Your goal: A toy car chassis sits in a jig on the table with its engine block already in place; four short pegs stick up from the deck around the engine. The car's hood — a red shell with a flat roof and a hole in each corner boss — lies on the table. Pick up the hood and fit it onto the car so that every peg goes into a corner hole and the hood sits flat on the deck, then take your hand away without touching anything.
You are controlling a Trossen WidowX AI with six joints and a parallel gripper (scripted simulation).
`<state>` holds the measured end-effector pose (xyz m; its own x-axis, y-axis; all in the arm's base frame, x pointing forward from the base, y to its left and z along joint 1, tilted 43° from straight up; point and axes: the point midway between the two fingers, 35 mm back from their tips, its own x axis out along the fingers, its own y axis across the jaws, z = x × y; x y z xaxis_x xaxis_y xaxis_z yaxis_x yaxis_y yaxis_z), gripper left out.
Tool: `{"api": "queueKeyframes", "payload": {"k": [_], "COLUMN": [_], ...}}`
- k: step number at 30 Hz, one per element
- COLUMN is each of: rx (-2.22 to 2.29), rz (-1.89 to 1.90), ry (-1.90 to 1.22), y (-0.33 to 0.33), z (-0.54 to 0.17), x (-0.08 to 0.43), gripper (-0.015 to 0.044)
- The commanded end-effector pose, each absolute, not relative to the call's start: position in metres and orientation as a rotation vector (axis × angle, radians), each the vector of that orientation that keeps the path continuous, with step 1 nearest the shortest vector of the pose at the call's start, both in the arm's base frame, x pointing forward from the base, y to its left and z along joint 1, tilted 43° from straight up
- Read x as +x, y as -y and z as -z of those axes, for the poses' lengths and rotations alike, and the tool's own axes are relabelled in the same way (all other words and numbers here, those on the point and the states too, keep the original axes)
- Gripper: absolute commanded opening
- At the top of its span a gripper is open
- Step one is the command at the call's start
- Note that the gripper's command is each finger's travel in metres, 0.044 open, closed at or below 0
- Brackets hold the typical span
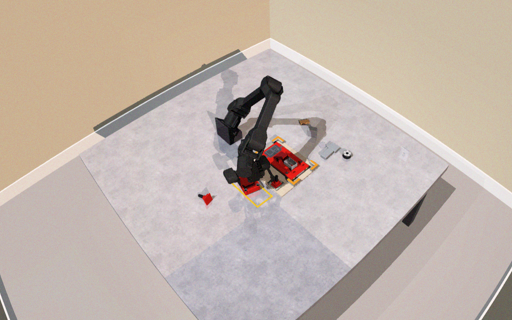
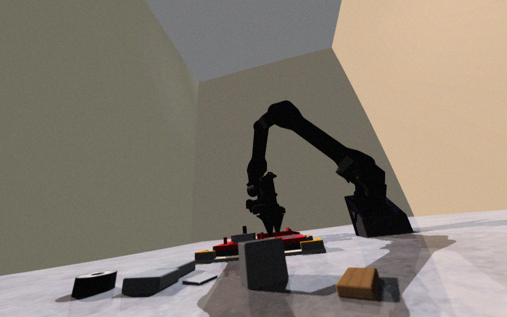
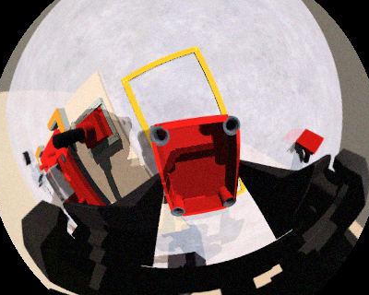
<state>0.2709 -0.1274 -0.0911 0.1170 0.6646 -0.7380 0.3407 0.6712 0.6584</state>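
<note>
Sitting partly within the yellow outline [image 1: 264,201] [image 3: 211,83], the hood [image 1: 251,190] [image 3: 197,180] is showing its corner holes to the wrist camera. The gripper [image 1: 256,179] [image 2: 273,233] [image 3: 199,171] is clamping its sides. Good practice is calling for an even squeeze, then a straight, level lift (tilting is risking a slip), clearing the chassis [image 1: 302,170] [image 2: 223,247] [image 3: 82,184] beside it before aligning holes over pegs.

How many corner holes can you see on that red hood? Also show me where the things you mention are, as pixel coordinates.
4 on the red hood [image 1: 251,190] [image 3: 198,177]. In the wrist view: upper left hole [image 3: 160,135], upper right hole [image 3: 231,124], lower left hole [image 3: 177,211], lower right hole [image 3: 228,202]. None of the four corners is hidden there.
</note>
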Motion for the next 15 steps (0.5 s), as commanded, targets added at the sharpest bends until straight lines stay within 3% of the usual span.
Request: {"api": "queueKeyframes", "payload": {"k": [1,15], "rx": [0.869,0.868], "rz": [-0.283,-0.281], "ry": [-1.482,-1.483], "y": [0.135,0.16], "z": [0.086,0.059], "x": [0.271,0.267], "gripper": [0.0,0.0]}}
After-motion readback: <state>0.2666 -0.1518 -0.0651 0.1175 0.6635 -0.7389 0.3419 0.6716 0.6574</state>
